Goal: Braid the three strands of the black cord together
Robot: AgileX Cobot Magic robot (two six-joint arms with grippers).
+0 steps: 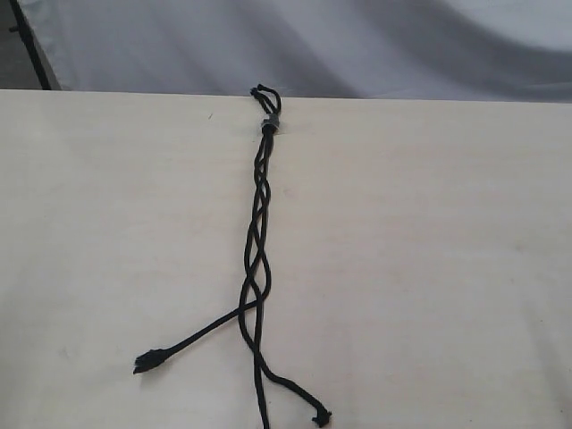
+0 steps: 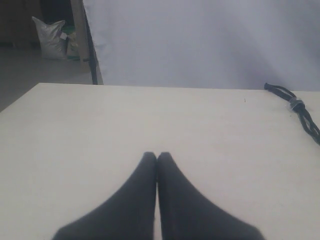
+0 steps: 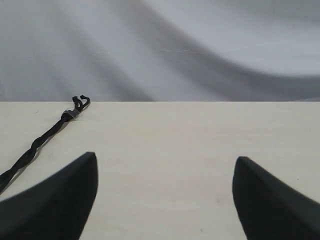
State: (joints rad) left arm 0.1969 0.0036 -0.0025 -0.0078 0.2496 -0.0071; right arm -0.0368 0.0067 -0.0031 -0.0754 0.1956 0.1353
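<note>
**Q.** How is the work laid out, reading outward from the near side of the table (image 1: 429, 268)?

**A.** Nearest, the three strands (image 1: 258, 335) lie free and fanned. One tip (image 1: 147, 360) points left, one tip (image 1: 320, 416) points right, and the third strand runs out of the exterior view at the bottom. Spread this way, each end can be picked out singly. Beyond them, the black cord (image 1: 260, 161) shows loose crossings along its middle length, with open gaps between the strands. Farthest, the knot (image 1: 268, 123) sits at the far table edge, its loop (image 1: 266, 94) lying past the edge against the grey cloth (image 1: 357, 45). A pale band shows at the knot. It may anchor that end so the plait can be drawn toward the near side, but this cannot be confirmed.

**Q.** And the tools?

**A.** Neither appears in the exterior view. The left gripper (image 2: 157, 156) has its fingers pressed together with nothing between them. It is over bare table, and the knotted end of the cord lies well apart, farther on. The right gripper (image 3: 165, 159) is spread wide, empty and touching nothing. The plaited length lies near one finger (image 3: 65, 200) and runs away to the far edge.

**Q.** Stage of the task?

**A.** Judged partly done: crossings are formed, the near ends are unplaited, and nothing is gripped.
</note>
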